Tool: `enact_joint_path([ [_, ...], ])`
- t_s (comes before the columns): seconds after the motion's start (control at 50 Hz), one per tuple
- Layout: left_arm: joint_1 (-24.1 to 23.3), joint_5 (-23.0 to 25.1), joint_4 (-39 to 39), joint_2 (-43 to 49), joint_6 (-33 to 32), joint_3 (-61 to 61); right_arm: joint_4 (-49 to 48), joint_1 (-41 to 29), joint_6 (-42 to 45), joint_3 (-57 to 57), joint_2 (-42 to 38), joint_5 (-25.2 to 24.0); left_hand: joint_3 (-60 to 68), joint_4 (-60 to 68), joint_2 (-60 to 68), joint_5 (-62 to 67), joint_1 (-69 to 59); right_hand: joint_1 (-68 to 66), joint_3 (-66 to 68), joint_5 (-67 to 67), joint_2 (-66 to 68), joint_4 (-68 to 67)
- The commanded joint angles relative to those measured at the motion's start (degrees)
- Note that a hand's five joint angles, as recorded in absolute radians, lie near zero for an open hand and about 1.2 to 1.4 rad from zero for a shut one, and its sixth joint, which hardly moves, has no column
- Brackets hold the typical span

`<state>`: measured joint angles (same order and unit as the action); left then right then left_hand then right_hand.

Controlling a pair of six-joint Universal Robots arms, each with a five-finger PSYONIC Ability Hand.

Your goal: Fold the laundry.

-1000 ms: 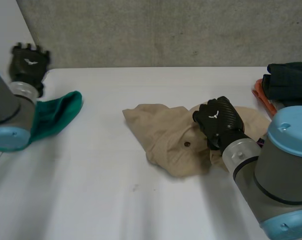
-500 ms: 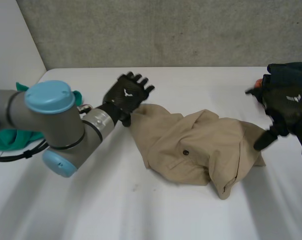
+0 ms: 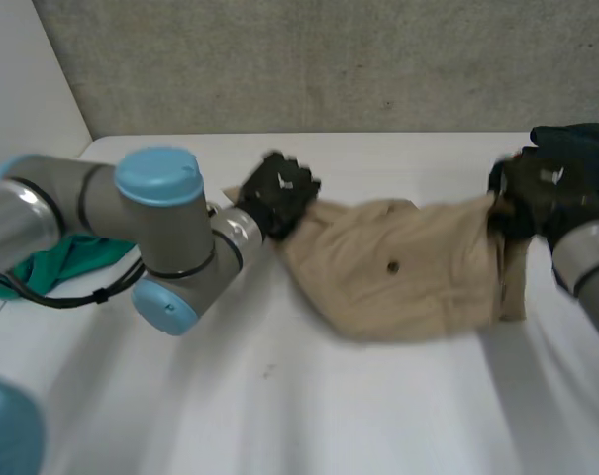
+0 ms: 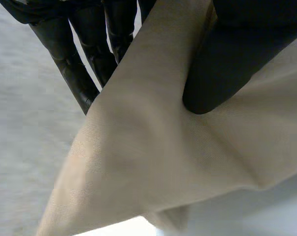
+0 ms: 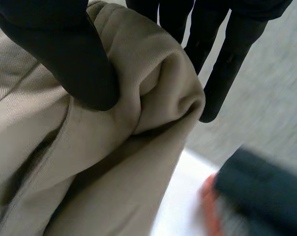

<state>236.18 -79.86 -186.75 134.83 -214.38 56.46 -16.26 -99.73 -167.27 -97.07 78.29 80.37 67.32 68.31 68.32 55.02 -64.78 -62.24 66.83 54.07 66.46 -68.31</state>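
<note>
The left arm point(image 3: 86, 203) is a thick grey tube with round light-blue caps point(image 3: 158, 176) at its joints and a silver band point(image 3: 242, 226) at the wrist. The right arm point(image 3: 588, 265) ends in pale grey. The left hand point(image 3: 276, 193) and right hand point(image 3: 537, 193) are matte black, with slim fingers point(image 4: 84, 54) and a broader, rounded thumb point(image 4: 222, 64).
</note>
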Motion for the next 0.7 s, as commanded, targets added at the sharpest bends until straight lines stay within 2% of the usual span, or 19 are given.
enact_joint_path([
  [0.02, -1.8, -10.1, 0.3, -17.2, 10.4, 11.7, 0.4, -0.7, 8.6, 22.2, -10.9, 0.5, 12.7, 11.7, 11.7, 15.0, -15.2, -17.8, 13.2, 15.9, 13.5, -11.7],
  [0.14, -5.2, -10.2, 2.6, -22.6, 18.8, 19.7, -0.8, -6.0, 10.5, 34.8, -22.6, -3.6, 12.7, 11.7, 11.7, 15.0, -15.2, -17.8, 13.2, 15.9, 13.5, -11.7],
  [0.22, -8.1, -10.8, 3.3, -21.6, 22.3, 21.9, -6.1, -8.1, 10.6, 40.4, -31.4, -9.4, 12.7, 11.7, 11.7, 15.0, -15.2, -17.8, 13.2, 15.9, 13.5, -11.7],
  [0.26, -8.6, -11.1, 3.1, -18.6, 23.1, 21.4, -7.7, -8.1, 10.4, 41.3, -34.2, -10.1, 12.7, 11.7, 11.7, 15.0, -15.2, -16.0, 11.4, 14.2, 11.8, -9.9],
  [0.28, -8.5, -11.5, 3.1, -17.4, 23.2, 21.1, -8.3, -8.1, 10.4, 41.6, -35.3, -10.1, 12.7, 11.7, 11.7, 15.0, -15.2, 2.7, -7.3, -4.5, -6.9, 8.8],
  [0.3, -8.5, -12.0, 3.1, -16.4, 23.2, 20.5, -8.9, -8.2, 10.4, 42.6, -37.3, -9.7, 6.2, 5.2, 5.2, 8.5, -8.7, 49.0, -53.6, -50.8, -53.2, 55.1],
  [0.32, -8.3, -13.4, 3.2, -14.4, 23.1, 19.0, -8.9, -8.3, 10.5, 42.9, -37.9, -9.3, -25.0, -26.0, -26.0, -22.7, 22.5, 52.2, -56.8, -54.1, -56.5, 58.3],
  [0.34, -8.1, -14.3, 3.3, -13.7, 22.8, 18.1, -8.8, -8.4, 10.6, 43.1, -38.3, -8.7, -38.8, -39.8, -39.8, -36.5, 36.3, 52.2, -56.8, -54.1, -56.5, 58.3],
  [0.36, -7.8, -15.3, 3.6, -13.5, 22.7, 17.3, -8.7, -8.5, 10.6, 43.1, -38.3, -7.9, -46.1, -47.1, -47.1, -43.8, 43.6, 52.2, -56.8, -54.1, -56.5, 58.3],
  [0.42, -4.9, -19.3, 3.9, -14.5, 22.7, 16.3, -7.9, -8.9, 9.8, 41.7, -35.1, -3.8, -49.0, -50.0, -50.0, -46.7, 46.5, 52.2, -56.8, -54.1, -56.5, 58.3],
  [0.48, -2.6, -19.8, 3.9, -18.8, 22.6, 17.5, -5.5, -8.5, 9.9, 38.1, -29.3, 0.4, -49.7, -50.7, -50.7, -47.4, 47.2, 52.2, -56.8, -54.1, -56.5, 58.3],
  [0.56, -1.2, -17.6, 3.6, -26.1, 22.6, 22.1, 4.7, -8.3, 9.9, 31.6, -17.4, 4.9, -49.9, -50.9, -50.9, -47.6, 47.3, 52.2, -56.8, -54.1, -56.5, 58.3],
  [0.62, -1.0, -15.6, 3.6, -28.7, 22.4, 25.0, 11.4, -8.0, 9.6, 28.9, -13.8, 5.5, -49.5, -50.5, -50.5, -47.2, 47.0, 52.2, -56.8, -54.1, -56.5, 58.3],
  [0.7, -1.0, -12.3, 3.5, -32.1, 21.5, 31.1, 26.3, -7.9, 7.7, 22.2, -11.4, 5.2, -49.2, -50.2, -50.2, -46.9, 46.7, 52.2, -56.8, -54.1, -56.5, 58.3],
])
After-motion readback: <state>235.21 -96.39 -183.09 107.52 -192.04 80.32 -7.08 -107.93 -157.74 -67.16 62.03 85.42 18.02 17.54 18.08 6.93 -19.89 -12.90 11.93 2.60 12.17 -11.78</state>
